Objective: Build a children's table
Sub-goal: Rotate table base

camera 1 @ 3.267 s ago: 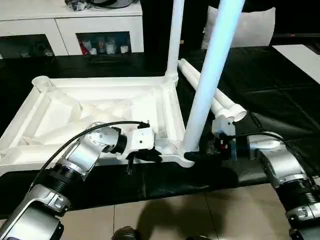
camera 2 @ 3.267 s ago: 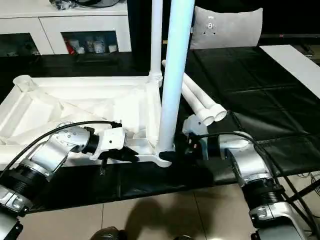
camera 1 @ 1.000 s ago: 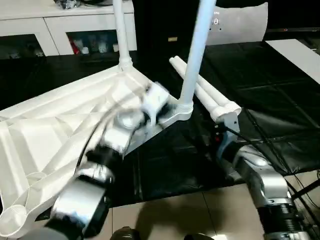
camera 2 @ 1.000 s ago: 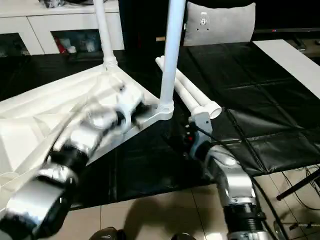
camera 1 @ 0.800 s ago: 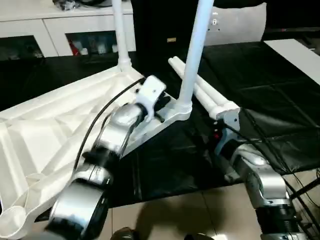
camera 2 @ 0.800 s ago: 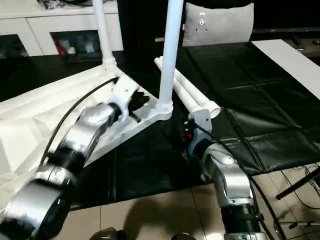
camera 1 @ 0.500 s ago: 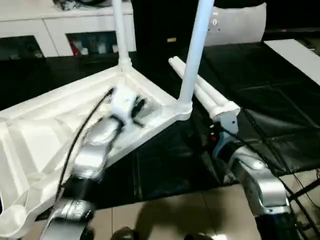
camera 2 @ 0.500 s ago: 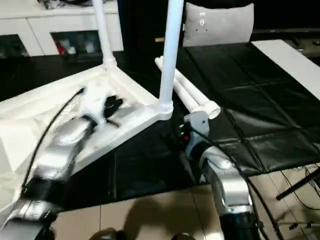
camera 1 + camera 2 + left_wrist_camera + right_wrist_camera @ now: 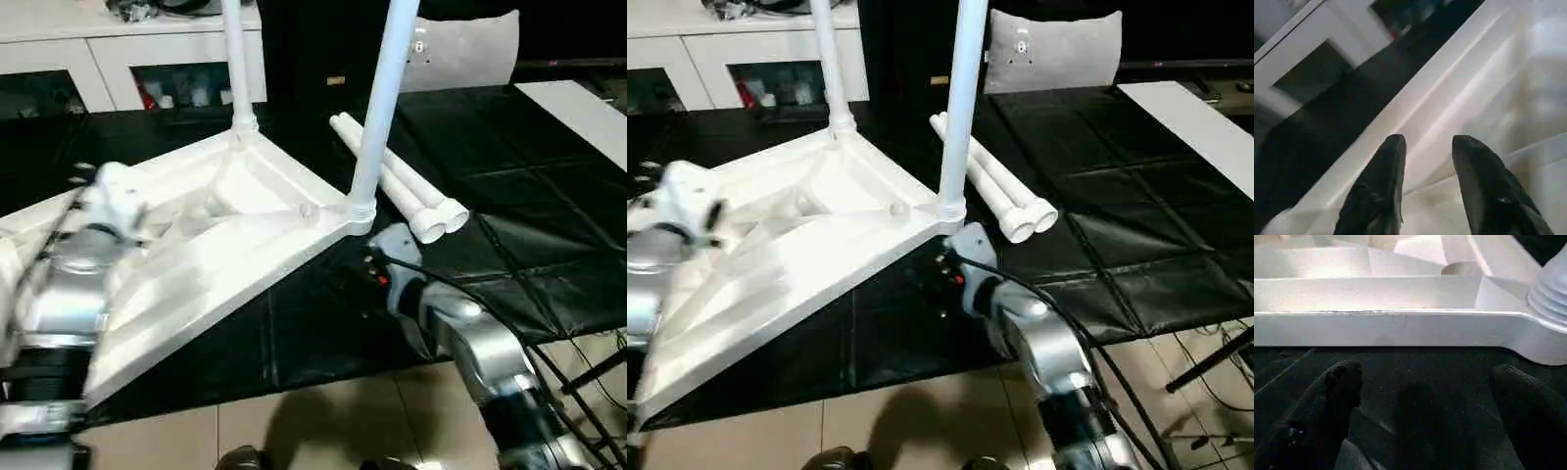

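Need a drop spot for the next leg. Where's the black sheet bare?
Bare: the black sheet right of the two loose legs, out to its edge. Crowded: the tabletop covers the left, and the right tool sits below its near corner.

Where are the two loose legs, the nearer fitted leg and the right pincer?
loose legs (image 9: 411,191), left eye view, on the nearer tube, partway along.
nearer fitted leg (image 9: 377,108), left eye view, mid-shaft above its corner socket.
right pincer (image 9: 1425,382), right wrist view, midway between its open fingertips, over the black sheet.
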